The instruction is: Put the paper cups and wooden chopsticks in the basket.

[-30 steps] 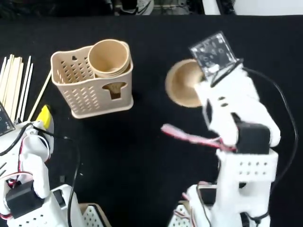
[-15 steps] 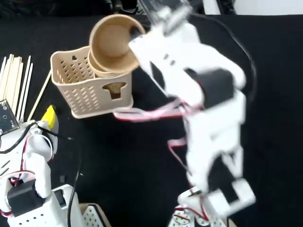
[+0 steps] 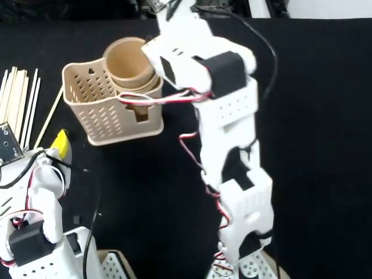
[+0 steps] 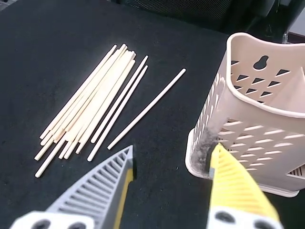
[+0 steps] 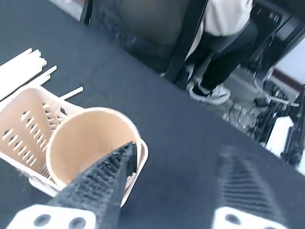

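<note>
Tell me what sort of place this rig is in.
Probably a robotics lab or workshop: a black-covered table, what looks like a chair behind it, and stands with cables on the floor beyond.

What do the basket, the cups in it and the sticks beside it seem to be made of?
The basket looks like moulded plastic, beige and matte, with regular cut-out holes. The paper cups seem to be tan paper, dull and thin-walled. The chopsticks look like pale bare wood, without shine.
</note>
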